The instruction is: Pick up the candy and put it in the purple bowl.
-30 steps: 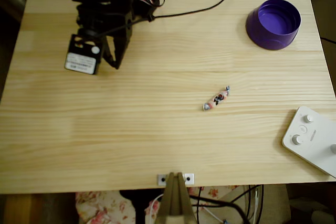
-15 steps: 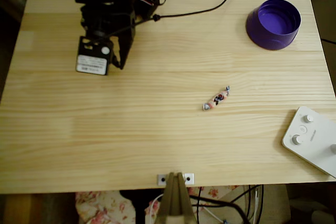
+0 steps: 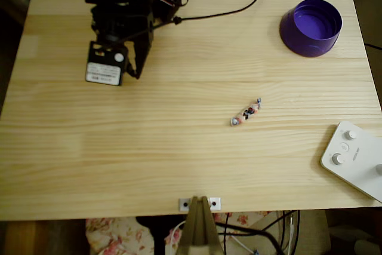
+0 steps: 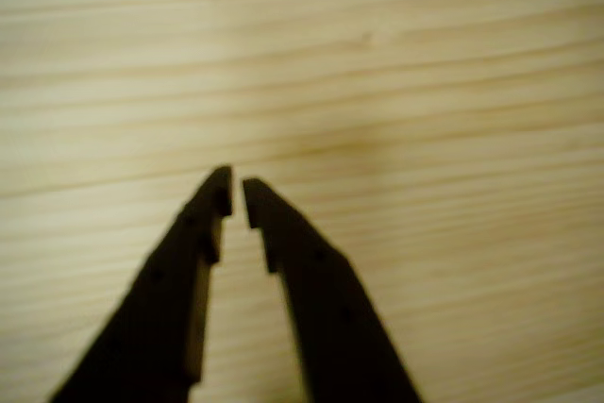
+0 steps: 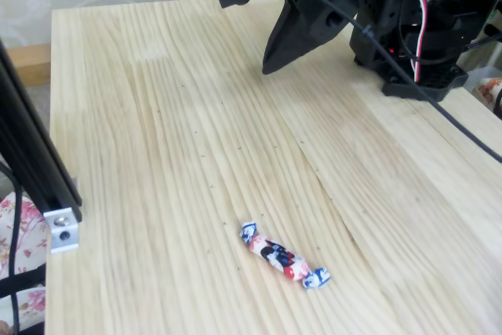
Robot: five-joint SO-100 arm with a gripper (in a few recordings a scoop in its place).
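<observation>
Pine surface (image 3: 179, 159) clear around candy (image 3: 246, 113); fingers (image 4: 236, 197) nearly closed, empty, well apart from it. Wider opening advised before descent, jaws aligned across the wrapper.

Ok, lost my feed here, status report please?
Tool nearly shut, empty, over bare wood. Candy untouched mid-table, purple bowl at far corner. Nothing blocking the path.

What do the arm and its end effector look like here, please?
The arm is black plastic, carrying a servo with a white printed label. Red and white wires loop over its upper joints and a black cable trails across the table. The end effector has two slim, tapered black fingers.
</observation>
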